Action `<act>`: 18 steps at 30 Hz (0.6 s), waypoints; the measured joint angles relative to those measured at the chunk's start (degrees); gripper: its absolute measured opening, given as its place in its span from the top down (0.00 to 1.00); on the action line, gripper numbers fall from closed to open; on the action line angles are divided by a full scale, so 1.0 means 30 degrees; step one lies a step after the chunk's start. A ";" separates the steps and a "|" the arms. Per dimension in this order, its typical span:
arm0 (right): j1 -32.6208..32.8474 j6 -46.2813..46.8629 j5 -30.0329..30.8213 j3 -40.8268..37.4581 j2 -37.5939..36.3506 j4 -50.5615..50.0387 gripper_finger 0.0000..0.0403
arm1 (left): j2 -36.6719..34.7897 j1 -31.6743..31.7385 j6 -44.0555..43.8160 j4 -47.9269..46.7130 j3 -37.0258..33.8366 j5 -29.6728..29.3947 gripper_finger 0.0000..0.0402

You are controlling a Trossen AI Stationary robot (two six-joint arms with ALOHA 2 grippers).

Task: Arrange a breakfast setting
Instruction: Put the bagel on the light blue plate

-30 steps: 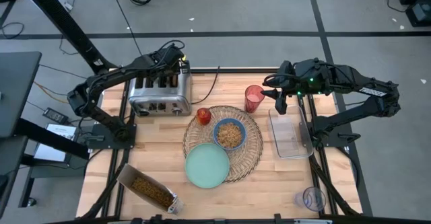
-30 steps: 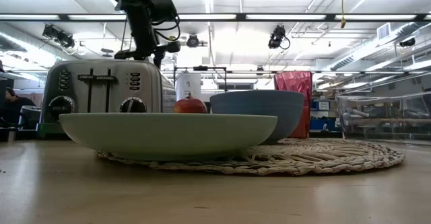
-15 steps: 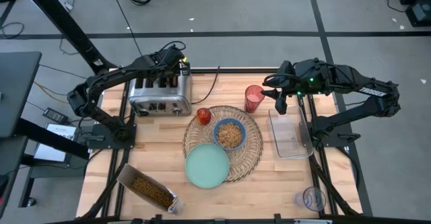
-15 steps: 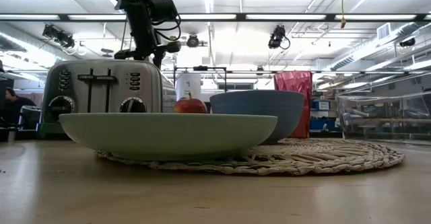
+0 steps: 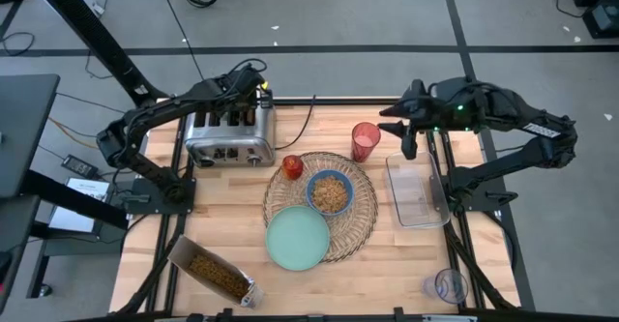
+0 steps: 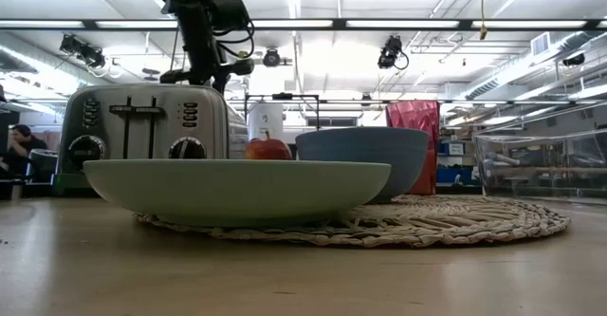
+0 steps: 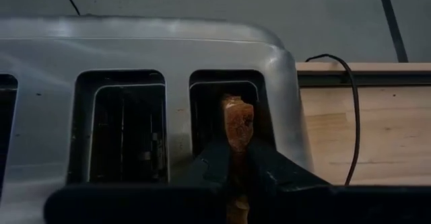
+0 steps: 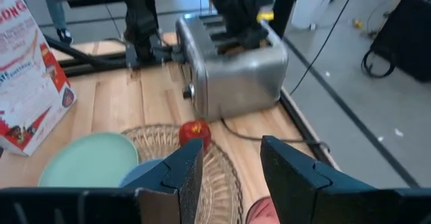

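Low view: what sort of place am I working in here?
Probably a robotics lab or workshop: ceiling strip lights, camera gear on overhead rails, and a wooden table on a metal frame over taped concrete floor.

Left pincer [image 7: 237, 158] lowered at table's far-left, fingers pinched close, right pincer [image 8: 232, 162] raised, parted, empty

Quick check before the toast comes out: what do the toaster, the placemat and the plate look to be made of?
Toaster: looks like brushed metal, silvery with soft reflections. Placemat: woven wicker or straw, coiled strands showing. Plate: smooth pale green with dull sheen, plastic or ceramic; can't tell which.
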 joint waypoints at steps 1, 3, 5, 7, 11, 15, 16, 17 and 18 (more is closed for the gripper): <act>0.0001 -0.0064 0.0059 0.0259 0.0000 -0.0006 0.61 | -0.0035 0.0000 0.0003 0.0043 0.0000 0.0004 0.91; -0.0004 -0.0251 0.0171 0.0711 -0.0008 0.0045 0.61 | -0.0188 0.0000 0.0004 0.0222 0.0015 0.0012 0.91; -0.0004 -0.0455 0.0398 0.1015 -0.0015 0.0031 0.61 | -0.0271 0.0000 0.0125 0.0169 0.0361 0.0035 0.91; -0.0004 -0.0703 0.0430 0.1218 -0.0007 -0.0007 0.61 | -0.0271 -0.0007 0.0316 0.0054 0.0861 0.0094 0.92; -0.0004 -0.0926 0.0459 0.1318 -0.0011 -0.0031 0.61 | -0.0277 -0.0007 0.0903 -0.1123 0.2484 0.0115 0.93; 0.0001 -0.1083 0.0459 0.1318 0.0000 -0.0333 0.61 | -0.0278 0.0000 0.1307 -0.3422 0.4843 -0.0039 0.92; 0.0004 -0.1175 0.0452 0.1318 0.0000 -0.0475 0.61 | -0.0278 0.0000 0.1536 -0.4098 0.5592 -0.0047 0.92; 0.0004 -0.1317 0.0443 0.1318 0.0000 -0.0682 0.61 | -0.0279 0.0000 0.1754 -0.4904 0.6420 -0.0046 0.92; -0.0003 -0.1453 0.0395 0.1318 0.0000 -0.0859 0.61 | -0.0286 -0.0019 0.1995 -0.5715 0.7312 -0.0028 0.92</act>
